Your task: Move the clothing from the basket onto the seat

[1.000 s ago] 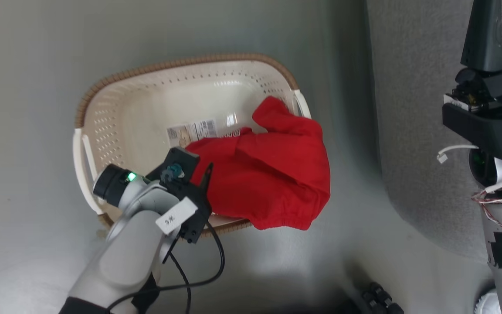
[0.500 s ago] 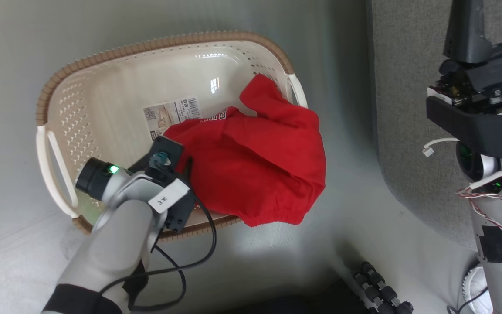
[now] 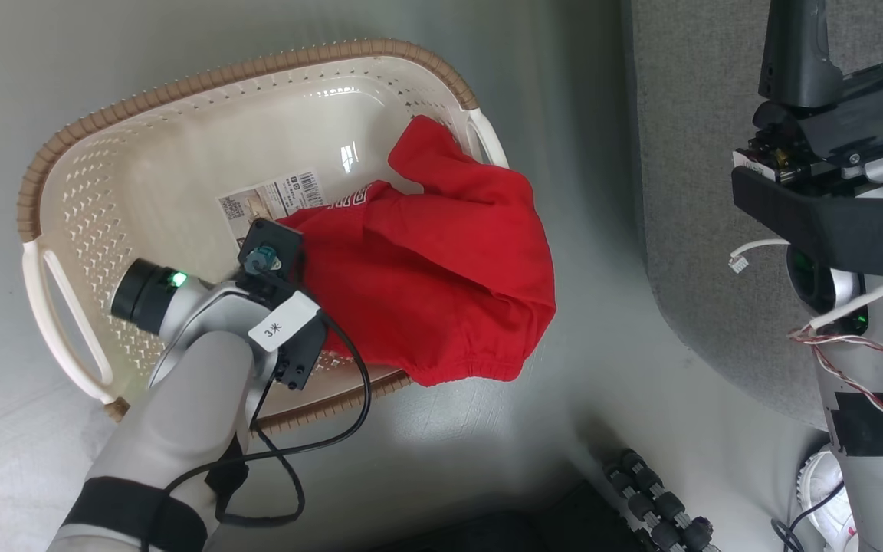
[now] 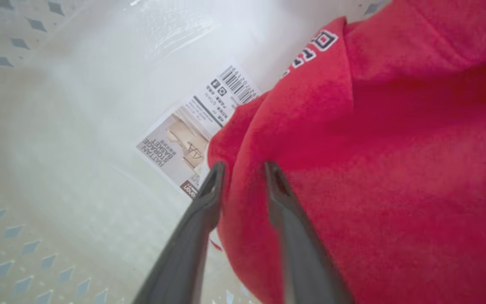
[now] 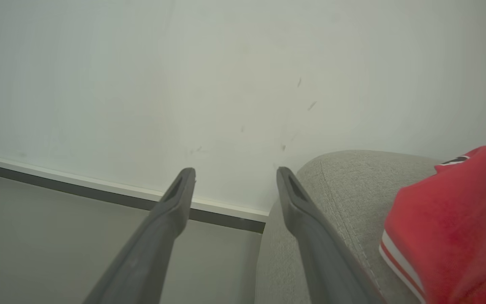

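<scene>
The cream basket (image 3: 204,77) with a brown rim stands on the grey floor. A red piece of clothing (image 3: 441,291) lies half inside it and drapes over its near right rim. My left wrist (image 3: 269,264) reaches down into the basket at that garment's left edge. In the left wrist view my left gripper (image 4: 243,169) is open, its jaws partly narrowed astride a fold of the red fabric (image 4: 373,169), beside the label sticker (image 4: 192,131). My right gripper (image 5: 234,177) hangs open and empty over the grey seat (image 5: 344,190), where a red garment with white stripes (image 5: 458,219) lies.
The seat (image 3: 687,192) runs along the right, close to the basket, with my right arm (image 3: 832,207) above it. A dark ribbed part of my base (image 3: 656,498) is at the bottom. A white wall and dark baseboard (image 5: 99,194) stand behind the seat.
The head camera has shifted, so the basket looks bigger and further left. My left gripper has gone deeper to the garment's edge and its jaws have narrowed. The right gripper stays open.
</scene>
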